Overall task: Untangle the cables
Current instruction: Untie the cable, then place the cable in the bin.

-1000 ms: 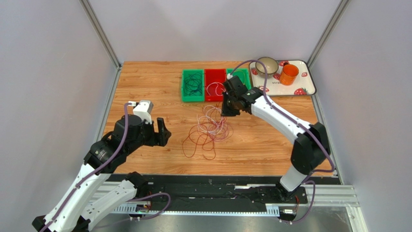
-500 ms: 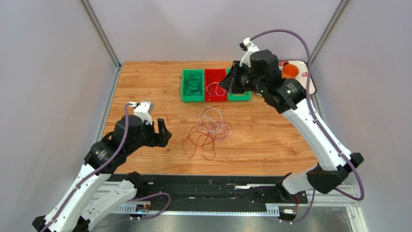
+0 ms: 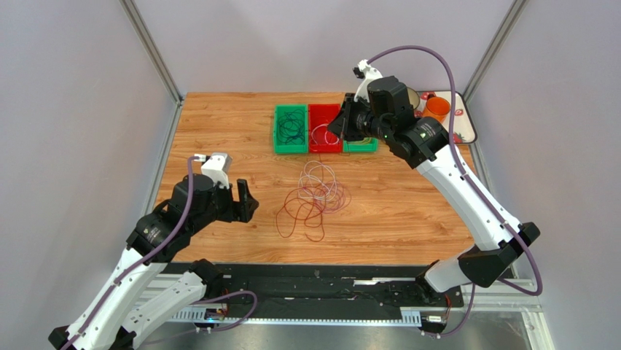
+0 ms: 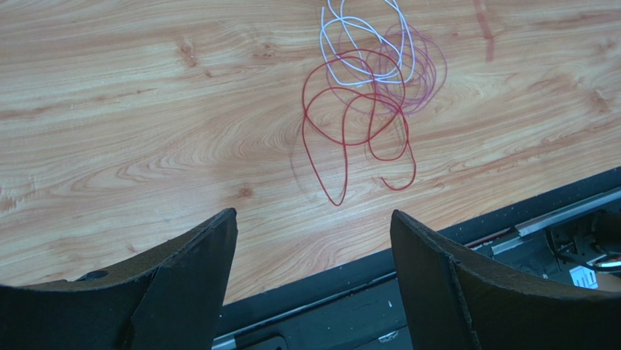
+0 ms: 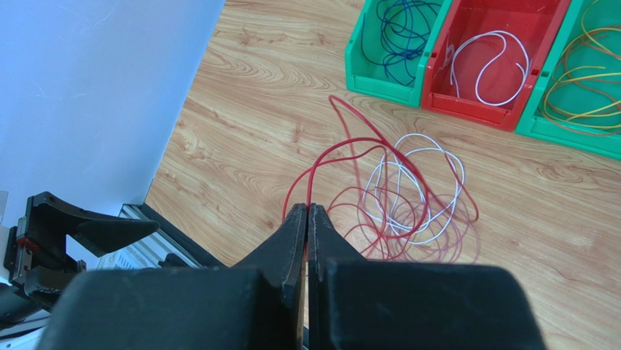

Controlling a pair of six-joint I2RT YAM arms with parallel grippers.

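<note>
Centrally on far tabletop [image 3: 219, 124]: three bins [image 3: 280, 131] with coiled loops. Nearer, cables [image 3: 315, 195] tangled: red, white, purple. Low at left, left fingers [image 4: 197, 262] spread wide, apart from tangle. Raised by bins, right fingers [image 5: 295, 226] pinched on red cable [image 5: 350, 120].

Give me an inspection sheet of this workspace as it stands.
Surface: wooden table, flat.
Job's things: cables in red, white and purple, tangled mid-table. More lie sorted in three bins at the back: dark, white, yellow-orange.
Clutter: tray at far right with an orange cup.
Grippers: left gripper open, holding nothing, apart from the tangle. Right gripper shut on a red cable, high by the bins.
Cables: purple hoses run along both arms, apart from the tangle.
Surroundings: grey walls, metal frame posts.
</note>
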